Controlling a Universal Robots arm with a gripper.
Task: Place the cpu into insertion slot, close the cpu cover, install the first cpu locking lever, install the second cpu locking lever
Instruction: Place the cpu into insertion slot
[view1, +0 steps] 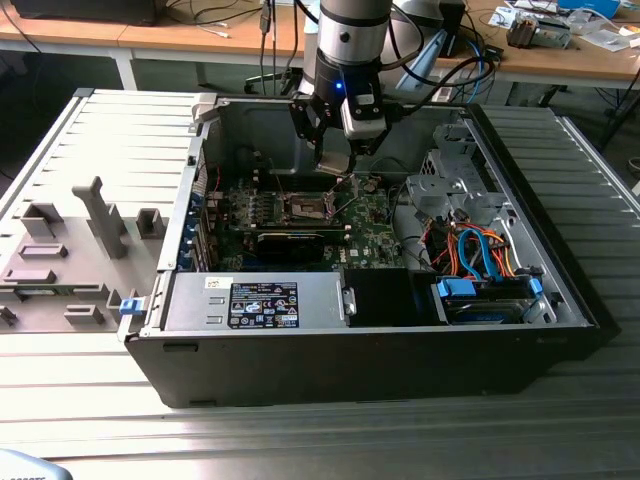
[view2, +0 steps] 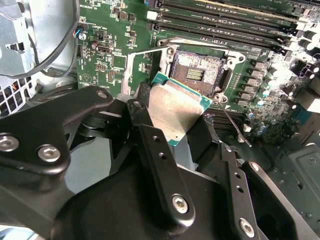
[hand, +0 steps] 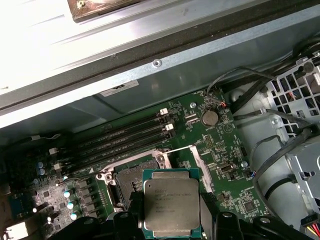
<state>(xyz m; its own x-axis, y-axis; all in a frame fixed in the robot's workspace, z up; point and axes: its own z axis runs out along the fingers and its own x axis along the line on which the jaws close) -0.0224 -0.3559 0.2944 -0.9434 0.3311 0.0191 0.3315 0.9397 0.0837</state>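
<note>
Second wrist view puts the gripper (view2: 182, 131) nearest. Its two black fingers (view2: 152, 137) pinch the chip (view2: 177, 107) by opposite edges, face up and roughly level. Holding it by the edges, I judge, keeps the underside contacts clear and lets it go down flat.

The chip hangs just short of the socket (view2: 197, 70), with one corner overlapping the socket's near rim. Whether that corner is above the rim or touching it cannot be told. In the first wrist view the chip (hand: 171, 202) covers only a corner of the socket (hand: 131, 179), which suggests it is not yet seated.

The socket's dark centre lies bare. The cover (hand: 197, 162) seems to be swung up beside it as a thin silvery frame, and a thin wire lever (view2: 232, 122) sticks out loose from the socket's corner. Both are probably parked that way to leave the opening free. A second lever I cannot pick out with any certainty. The gripper's body hides the chip's near edge and the places where the pads meet it.

Beyond the socket run long black memory slots (hand: 125, 135), with a coin battery (hand: 209, 118) further off.

Exterior view shows the gripper (view1: 335, 160) low inside the open computer case (view1: 300, 365), over the green board (view1: 375, 225). The chip is small but can be made out there.
</note>
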